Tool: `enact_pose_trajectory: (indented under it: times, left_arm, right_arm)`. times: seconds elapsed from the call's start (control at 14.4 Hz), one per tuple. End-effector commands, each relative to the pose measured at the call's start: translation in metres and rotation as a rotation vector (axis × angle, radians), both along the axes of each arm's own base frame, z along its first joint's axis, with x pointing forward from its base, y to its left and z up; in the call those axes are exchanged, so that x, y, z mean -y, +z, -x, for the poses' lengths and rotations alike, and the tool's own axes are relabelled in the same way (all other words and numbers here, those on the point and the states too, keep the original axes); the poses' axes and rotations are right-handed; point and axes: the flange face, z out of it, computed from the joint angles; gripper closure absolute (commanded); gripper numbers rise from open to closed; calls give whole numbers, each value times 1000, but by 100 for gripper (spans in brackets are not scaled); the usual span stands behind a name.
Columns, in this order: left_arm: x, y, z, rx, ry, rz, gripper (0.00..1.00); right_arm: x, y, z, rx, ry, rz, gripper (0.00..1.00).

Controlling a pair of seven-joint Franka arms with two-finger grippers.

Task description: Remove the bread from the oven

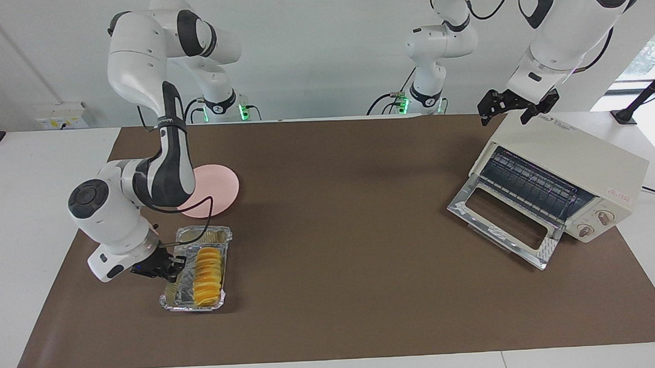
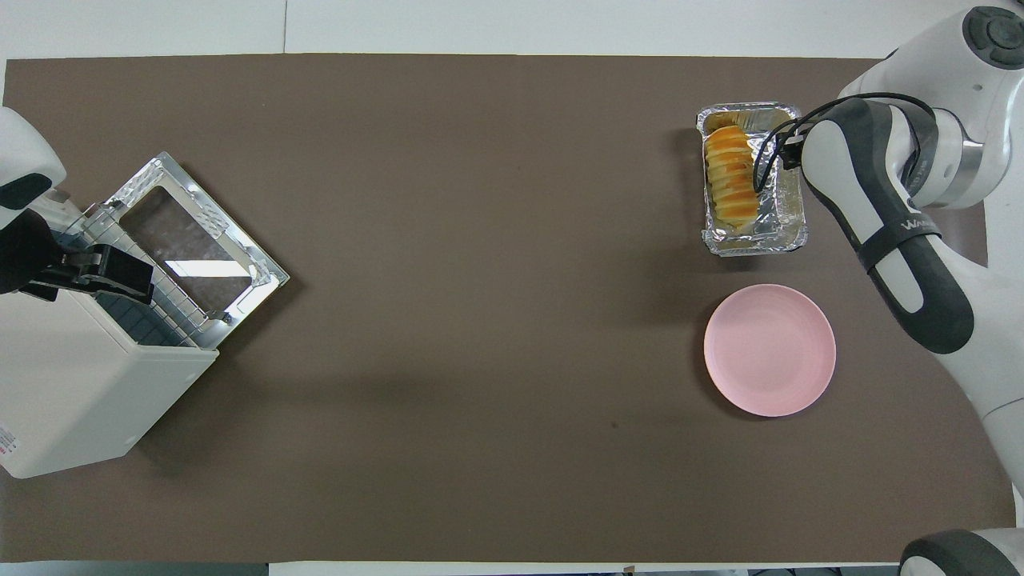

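Facing view: left gripper (image 1: 513, 108) hangs over cream boxy oven (image 1: 566, 167), fingers apart, empty; glass door dropped open. Round pink plate (image 1: 212, 190) sits well apart from oven. Farther out, ridged golden bread (image 1: 207, 270) lies in crinkled foil tray (image 1: 173, 301); right gripper (image 1: 169, 266) at tray rim, finger state unclear.

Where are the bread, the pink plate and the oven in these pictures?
bread (image 1: 208, 277): facing view, middle of the ridged loaf lying in the foil tray.
pink plate (image 2: 770, 350): overhead view, centre of its flat face.
oven (image 1: 571, 151): facing view, its cream top panel, above the open door.
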Motion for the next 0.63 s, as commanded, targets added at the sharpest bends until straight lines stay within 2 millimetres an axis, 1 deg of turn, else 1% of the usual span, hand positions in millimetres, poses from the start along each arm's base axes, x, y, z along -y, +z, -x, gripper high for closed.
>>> enact_pose_trajectory:
  times: [0.0, 0.07, 0.14, 0.28, 0.35, 0.49, 0.56]
  left_arm:
    - [-3, 3, 9, 0, -1, 14, 0]
    - [-3, 3, 9, 0, -1, 14, 0]
    - [-3, 3, 9, 0, -1, 14, 0]
    - [-3, 3, 9, 0, -1, 14, 0]
    - [-3, 2, 9, -1, -1, 13, 0]
    - [-3, 3, 9, 0, -1, 14, 0]
    - [-3, 3, 9, 0, -1, 14, 0]
  right_arm:
    - [-1, -7, 1, 15, 14, -17, 87]
    - [-3, -7, 1, 12, 15, -17, 15]
    - [-3, -5, 1, 9, 17, -15, 0]
    - [-6, -2, 4, -10, 23, -12, 0]
    - [-7, 4, 6, -28, 27, -11, 0]
    - [-7, 24, 11, -50, 32, -8, 0]
    - [-9, 28, 13, -61, 35, -8, 0]
